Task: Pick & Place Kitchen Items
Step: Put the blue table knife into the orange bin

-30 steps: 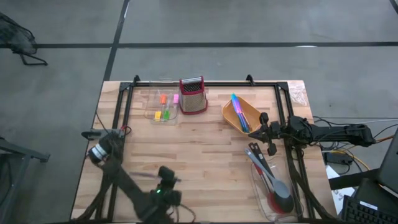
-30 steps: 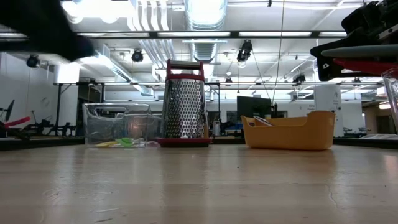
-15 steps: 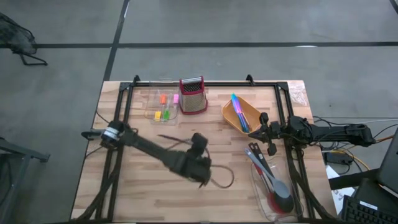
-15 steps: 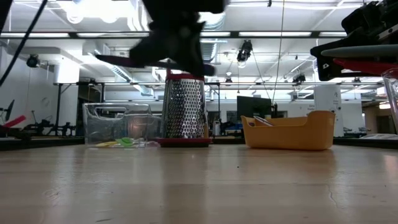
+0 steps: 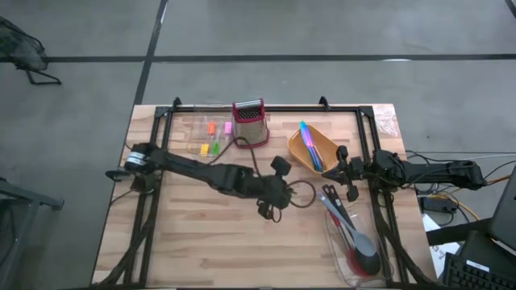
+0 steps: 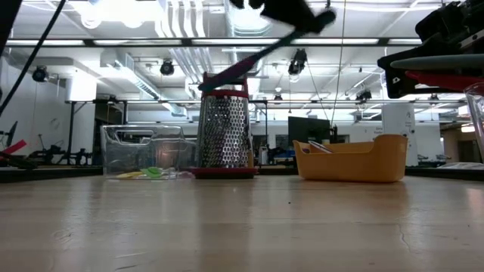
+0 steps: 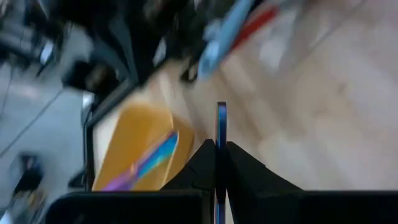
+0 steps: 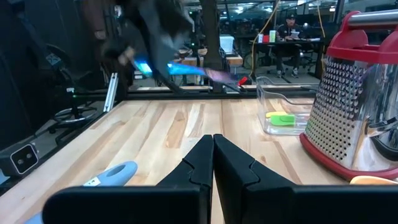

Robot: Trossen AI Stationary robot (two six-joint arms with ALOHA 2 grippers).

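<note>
Wood table (image 5: pixel 201 234), left arm stretched across middle. Orange tray (image 5: pixel 300 154) with blue and purple utensils (image 5: pixel 310 142) near right side. Left gripper (image 5: pixel 278 190) in air beside tray, fingers pinched on thin blue utensil (image 7: pixel 221 134). Right gripper (image 5: pixel 344 171) by tray, fingers pressed together, holding nothing.

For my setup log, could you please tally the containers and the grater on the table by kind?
Clear plastic bins: 2 (left bin, right bin)
Orange tray: 1
Box grater: 1
Total: 4
</note>
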